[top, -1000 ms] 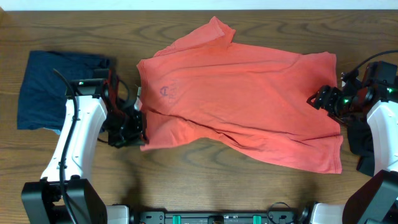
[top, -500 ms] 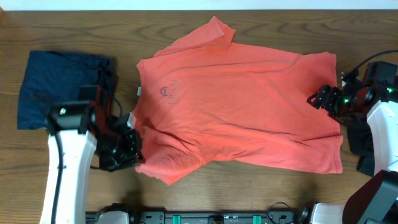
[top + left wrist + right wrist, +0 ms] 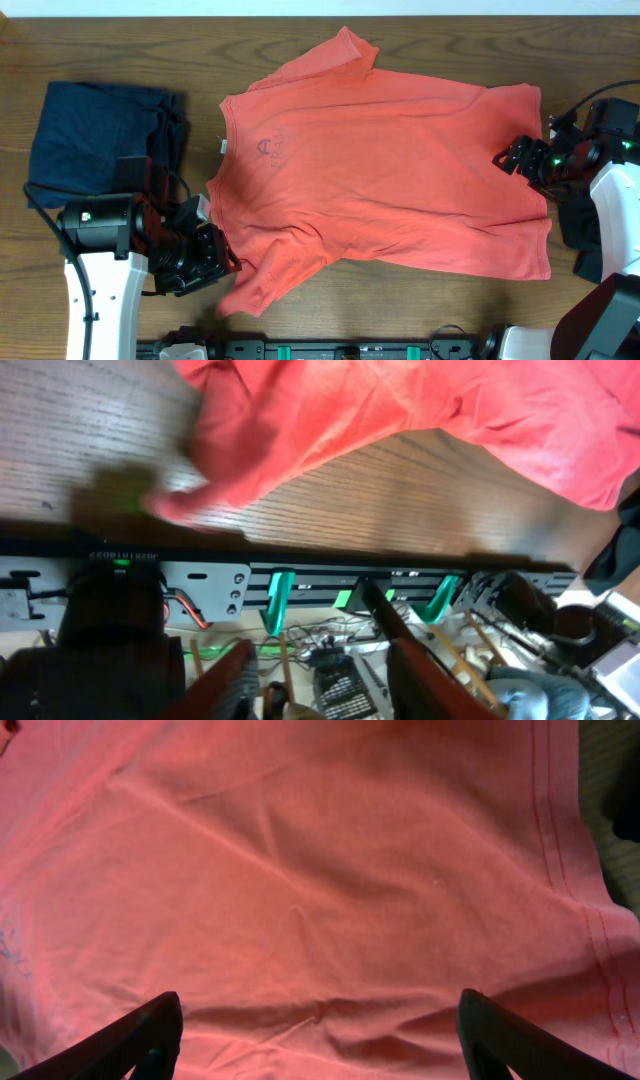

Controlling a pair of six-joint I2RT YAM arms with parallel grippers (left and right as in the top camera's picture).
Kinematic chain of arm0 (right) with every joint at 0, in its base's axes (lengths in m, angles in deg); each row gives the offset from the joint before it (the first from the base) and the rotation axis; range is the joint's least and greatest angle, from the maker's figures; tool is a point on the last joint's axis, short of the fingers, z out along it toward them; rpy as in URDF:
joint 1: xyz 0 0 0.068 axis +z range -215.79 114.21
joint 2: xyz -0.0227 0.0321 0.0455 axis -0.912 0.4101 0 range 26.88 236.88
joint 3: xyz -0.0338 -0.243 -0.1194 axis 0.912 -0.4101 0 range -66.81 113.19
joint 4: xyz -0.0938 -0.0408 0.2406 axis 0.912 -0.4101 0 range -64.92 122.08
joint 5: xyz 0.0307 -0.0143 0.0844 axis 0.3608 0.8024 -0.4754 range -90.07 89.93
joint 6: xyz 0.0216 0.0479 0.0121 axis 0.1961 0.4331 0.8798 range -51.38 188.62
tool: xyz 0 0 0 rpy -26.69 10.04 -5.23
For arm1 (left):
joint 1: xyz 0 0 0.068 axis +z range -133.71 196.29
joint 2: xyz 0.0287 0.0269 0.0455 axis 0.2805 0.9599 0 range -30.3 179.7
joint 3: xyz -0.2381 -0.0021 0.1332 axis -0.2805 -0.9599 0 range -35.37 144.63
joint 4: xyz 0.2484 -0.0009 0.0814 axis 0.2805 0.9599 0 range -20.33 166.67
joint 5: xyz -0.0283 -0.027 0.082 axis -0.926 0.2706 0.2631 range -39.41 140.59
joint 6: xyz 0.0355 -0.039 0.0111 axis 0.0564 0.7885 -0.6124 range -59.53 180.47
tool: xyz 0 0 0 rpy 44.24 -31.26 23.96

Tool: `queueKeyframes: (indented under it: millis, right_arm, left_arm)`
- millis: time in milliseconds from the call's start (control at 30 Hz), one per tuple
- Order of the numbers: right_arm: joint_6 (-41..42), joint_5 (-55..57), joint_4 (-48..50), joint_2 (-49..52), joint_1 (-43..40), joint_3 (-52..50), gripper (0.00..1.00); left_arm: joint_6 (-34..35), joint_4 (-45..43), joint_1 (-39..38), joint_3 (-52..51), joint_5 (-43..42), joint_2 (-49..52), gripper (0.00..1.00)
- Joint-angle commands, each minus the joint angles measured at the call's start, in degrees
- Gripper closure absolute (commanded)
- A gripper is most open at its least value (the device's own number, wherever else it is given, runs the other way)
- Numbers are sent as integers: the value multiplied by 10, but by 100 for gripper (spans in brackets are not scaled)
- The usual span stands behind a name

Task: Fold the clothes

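While the right gripper is hovering spread over the orange shirt, the left gripper is hanging spread beside the shirt's sleeve, probably laying it flat for folding.

Even, bright overhead light, soft shadows; blurred, motion-smeared left wrist view, dim lower edge.

The overhead looks straight down on the table; both wrist views, far nearer, catch the same orange shirt
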Motion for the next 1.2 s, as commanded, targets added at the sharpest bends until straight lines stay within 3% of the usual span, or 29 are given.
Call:
queueKeyframes:
  millis: [0, 133, 233, 267, 333, 367, 500, 700, 800, 967, 1167]
  right_arm:
    - [-8, 5, 1, -8, 3, 9, 13]
    - [-8, 33, 0, -8, 3, 9, 11]
    - [-8, 42, -4, -8, 3, 9, 11]
    - [-8, 42, -7, -8, 3, 9, 13]
    - [-8, 42, -10, -8, 3, 9, 19]
    - [-8, 42, -11, -8, 3, 9, 21]
    - [-8, 42, -20, -8, 3, 9, 31]
    - [-8, 40, -28, -8, 4, 9, 54]
    - [-8, 40, -28, -8, 5, 9, 61]
    - [-8, 40, -27, -8, 5, 6, 64]
    - [-8, 40, -21, -8, 5, -6, 64]
  left_arm:
    - [5, 23, -1, 7, -3, 1, 53]
    - [5, -85, -1, 7, 2, 5, 52]
    - [6, -186, -1, 2, 57, 12, 54]
    - [6, -229, -1, -3, 82, 19, 61]
    - [0, -302, -1, -17, 107, 37, 88]
    - [-11, -334, -1, -26, 107, 47, 94]
    - [-35, -444, -2, -60, 106, 115, 94]
    - [-98, -528, -20, -66, 103, 275, 94]
    - [-103, -571, -21, -66, 103, 341, 94]
    - [-102, -641, -19, -66, 107, 421, 94]
    - [-71, -681, -17, -66, 239, 473, 94]
